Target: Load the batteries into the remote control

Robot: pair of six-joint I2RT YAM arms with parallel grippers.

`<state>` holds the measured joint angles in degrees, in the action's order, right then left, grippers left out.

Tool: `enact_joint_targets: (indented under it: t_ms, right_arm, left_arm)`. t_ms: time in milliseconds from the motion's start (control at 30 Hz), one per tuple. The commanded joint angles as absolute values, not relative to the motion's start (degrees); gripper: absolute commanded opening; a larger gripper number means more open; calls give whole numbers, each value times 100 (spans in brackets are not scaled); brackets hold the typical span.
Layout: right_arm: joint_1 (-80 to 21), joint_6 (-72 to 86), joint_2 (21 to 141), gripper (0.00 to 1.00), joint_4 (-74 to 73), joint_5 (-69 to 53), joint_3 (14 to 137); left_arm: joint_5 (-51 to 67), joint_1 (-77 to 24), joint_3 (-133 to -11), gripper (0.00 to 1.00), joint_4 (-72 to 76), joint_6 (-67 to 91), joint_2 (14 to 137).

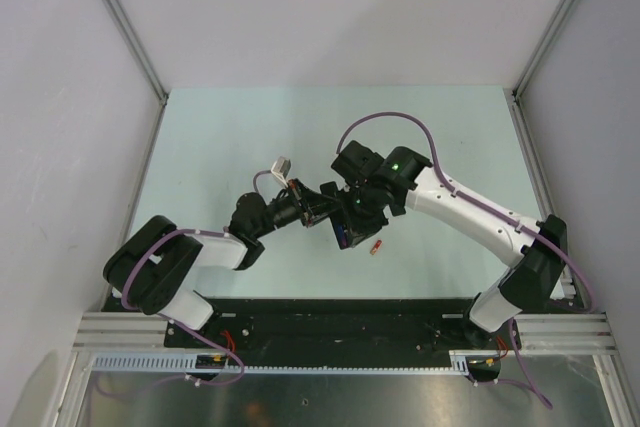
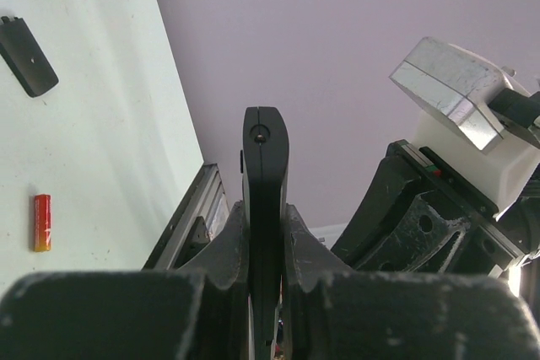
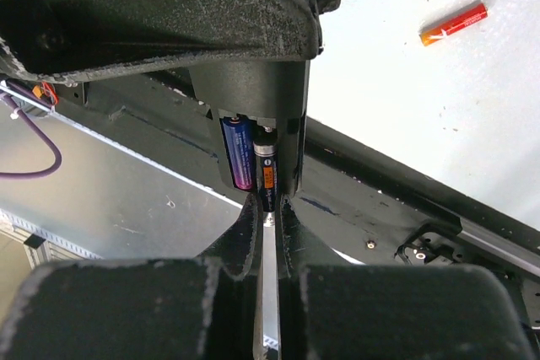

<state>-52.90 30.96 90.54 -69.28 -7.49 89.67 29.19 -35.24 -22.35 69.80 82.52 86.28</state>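
— What do we have on the pale bench (image 1: 220,137)?
— We see the remote (image 2: 266,174) up off it, held edge-on, with the left fingers (image 2: 239,240) clamped on its lower part.
— And the lid?
— We find a black battery cover (image 2: 28,55) lying flat on the bench, well apart from the remote.
— The batteries?
— We count three. A blue battery (image 3: 239,153) sits in the remote's open compartment. Just beside it, a dark battery (image 3: 266,176) with an orange band has its end at the tips of the right fingers (image 3: 288,229), which are pressed together with nothing between them. A red-orange battery (image 3: 453,24) lies on the bench near the remote, touching nothing.
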Motion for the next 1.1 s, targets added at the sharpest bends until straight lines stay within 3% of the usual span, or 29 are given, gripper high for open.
enact_joint_targets:
  t_ms: [0, 900, 1067]
  right_arm:
    - [-5212, 3032, 9070, 0, -6829, -572, 8868]
    - [-5133, 3094, 9211, 0, -6530, -9, 9018]
    - [-5133, 3059, 9211, 12, -6574, -18, 9009]
  left_arm:
    - [2927, -3586, -2303, 0, 7295, 8437, 8552]
    - [2848, -3656, -2329, 0, 7304, 8701, 8604]
    - [2839, -3665, -2338, 0, 7295, 8710, 8604]
